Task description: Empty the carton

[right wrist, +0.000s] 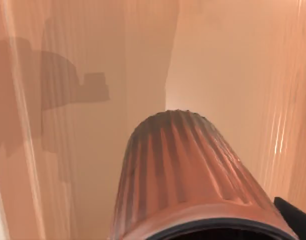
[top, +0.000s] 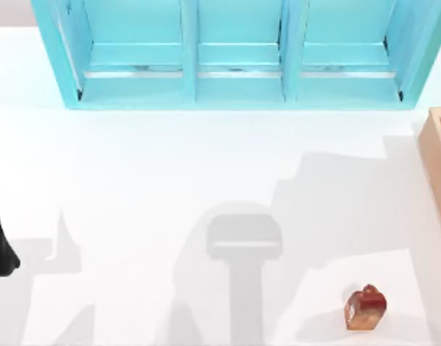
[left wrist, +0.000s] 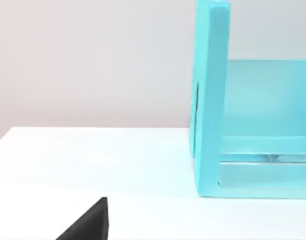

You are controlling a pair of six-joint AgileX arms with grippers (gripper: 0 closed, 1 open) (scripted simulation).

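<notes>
The carton is a tan box cut off by the table's right edge, with a light-orange wall and a darker inside. In the right wrist view, its orange inner walls surround a ribbed, reddish-brown cylinder very close to the camera. A black part of my right gripper sits against the cylinder's side, and the gripper's shadow falls on the carton wall. On the table in front of the carton lies a small glossy red-brown object. My left gripper stays parked at the table's left edge.
A large turquoise shelf unit with three compartments spans the back of the table; its end wall stands ahead in the left wrist view. Arm shadows lie across the white tabletop.
</notes>
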